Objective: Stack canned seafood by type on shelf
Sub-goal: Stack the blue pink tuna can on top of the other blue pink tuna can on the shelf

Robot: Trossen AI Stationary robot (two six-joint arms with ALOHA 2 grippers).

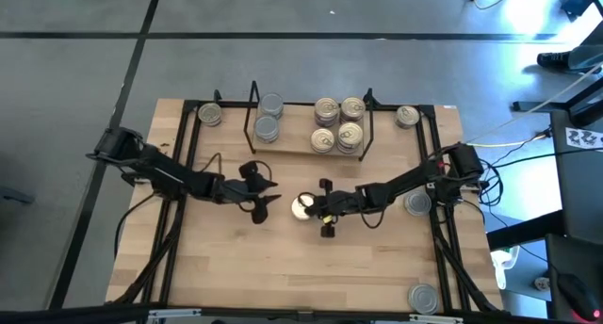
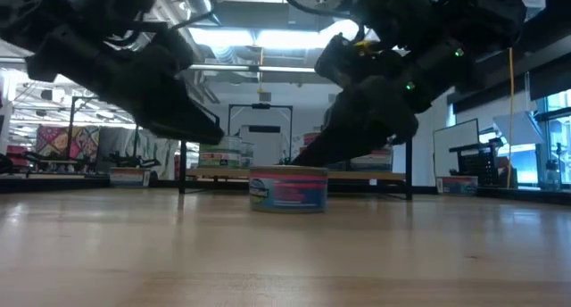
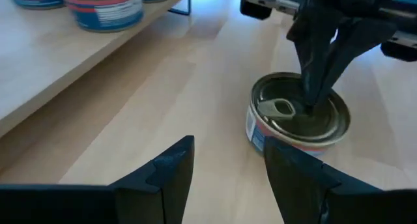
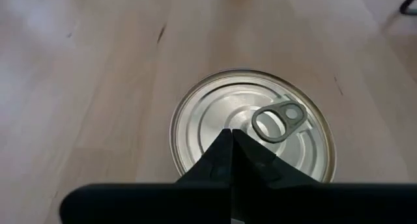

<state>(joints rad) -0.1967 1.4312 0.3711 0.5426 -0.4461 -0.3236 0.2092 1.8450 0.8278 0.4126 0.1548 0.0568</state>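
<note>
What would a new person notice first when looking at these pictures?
First, the two dark grippers meeting at the table's middle around one pull-ring tin: the right gripper hangs shut directly over its lid, while the left gripper moves open beside it. Next, the shelf at the far edge, with gold-lidded tins grouped on one side and grey-topped tins on the other.

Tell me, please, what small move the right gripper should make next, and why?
Probably open its fingers. The right gripper sits shut over the lid of the tin at mid-table, so it cannot straddle the rim. The left gripper moves open nearby.
</note>
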